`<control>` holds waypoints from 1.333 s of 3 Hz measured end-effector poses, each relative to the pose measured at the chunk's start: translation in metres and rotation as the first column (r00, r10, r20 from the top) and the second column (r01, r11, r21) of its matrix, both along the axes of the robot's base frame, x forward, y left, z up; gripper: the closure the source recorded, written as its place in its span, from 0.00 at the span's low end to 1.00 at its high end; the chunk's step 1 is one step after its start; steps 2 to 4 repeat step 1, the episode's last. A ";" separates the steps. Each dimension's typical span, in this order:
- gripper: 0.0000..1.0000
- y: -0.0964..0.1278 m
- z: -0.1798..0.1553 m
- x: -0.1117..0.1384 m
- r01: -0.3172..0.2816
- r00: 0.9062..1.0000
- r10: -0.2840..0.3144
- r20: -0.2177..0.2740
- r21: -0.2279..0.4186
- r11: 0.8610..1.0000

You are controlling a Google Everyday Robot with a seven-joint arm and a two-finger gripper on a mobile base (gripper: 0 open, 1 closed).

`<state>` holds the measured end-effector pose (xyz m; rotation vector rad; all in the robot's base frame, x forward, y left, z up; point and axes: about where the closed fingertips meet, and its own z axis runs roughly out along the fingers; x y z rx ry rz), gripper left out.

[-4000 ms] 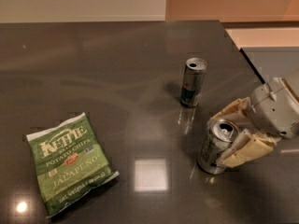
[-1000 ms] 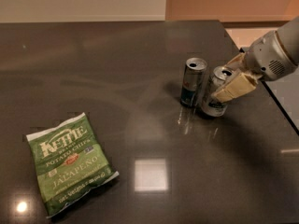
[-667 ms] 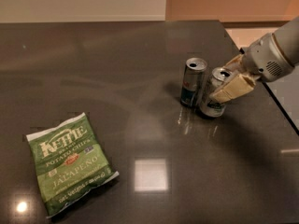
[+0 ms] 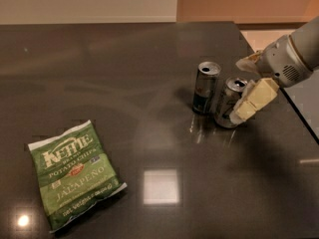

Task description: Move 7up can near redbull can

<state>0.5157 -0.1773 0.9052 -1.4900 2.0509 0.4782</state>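
Observation:
The 7up can [image 4: 227, 106], silver with a dented top, stands upright on the dark table, just right of the redbull can and nearly touching it. The redbull can [image 4: 205, 87] is slim and dark with a silver top and stands upright at centre right. My gripper [image 4: 240, 89] reaches in from the right edge. Its cream fingers [image 4: 253, 99] sit on either side of the 7up can, open.
A green Kettle jalapeño chip bag [image 4: 75, 172] lies flat at the lower left. The dark table [image 4: 124, 73] ends at its right edge [image 4: 294, 103] just beyond the cans, with pale floor past it. A light glare patch shows at the lower centre.
Since four seconds ago the gripper has carried the 7up can away from the table's front right to beside the redbull can. Over the last second the gripper has opened.

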 end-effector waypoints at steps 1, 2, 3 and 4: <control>0.00 0.000 0.000 0.000 0.000 1.000 0.000 0.000 0.000 1.000; 0.00 0.000 0.000 0.000 0.000 1.000 0.000 0.000 0.000 1.000; 0.00 0.000 0.000 0.000 0.000 1.000 0.000 0.000 0.000 1.000; 0.00 0.000 0.000 0.000 0.000 1.000 0.000 0.000 0.000 1.000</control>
